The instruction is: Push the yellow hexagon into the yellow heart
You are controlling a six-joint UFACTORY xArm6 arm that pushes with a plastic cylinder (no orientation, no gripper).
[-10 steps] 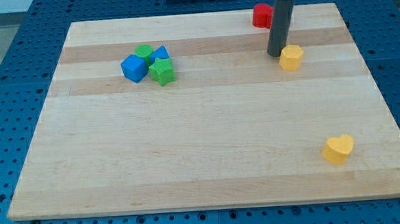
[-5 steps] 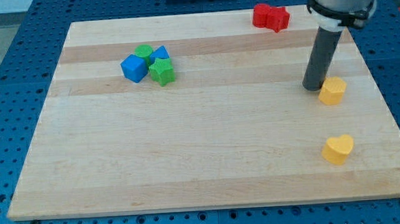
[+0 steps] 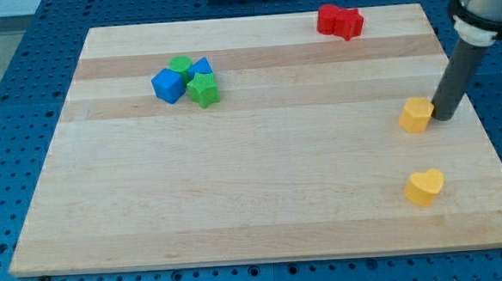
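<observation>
We end in a plain dark rod with no jaws to open or close, so there is nothing to part or clamp. Our tip point(image 3: 445, 116) rests on the board, touching or just beside the yellow hexagon point(image 3: 416, 115), on the hexagon's side toward the view's right.

The yellow hexagon sits near the right edge of the board, about halfway up the view. The yellow heart point(image 3: 425, 187) lies apart from it, almost straight toward the view's bottom, with bare wood between them. That is the relation that matters: the heart is below the hexagon, while our tip stands to its right. We judge that a push from here would send the hexagon toward the view's left, not toward the heart, so the tip would need to come round to the hexagon's upper side first.

The surface is a pale wooden board point(image 3: 255, 209) with lengthwise grain bands, lying on a blue perforated table point(image 3: 9, 127). Well away at the upper left sits a tight cluster: a blue cube point(image 3: 168, 85), a green block point(image 3: 203, 90), a second green block point(image 3: 180, 64) behind and a second blue block point(image 3: 201, 67). Red blocks point(image 3: 339, 21) sit at the top edge.
</observation>
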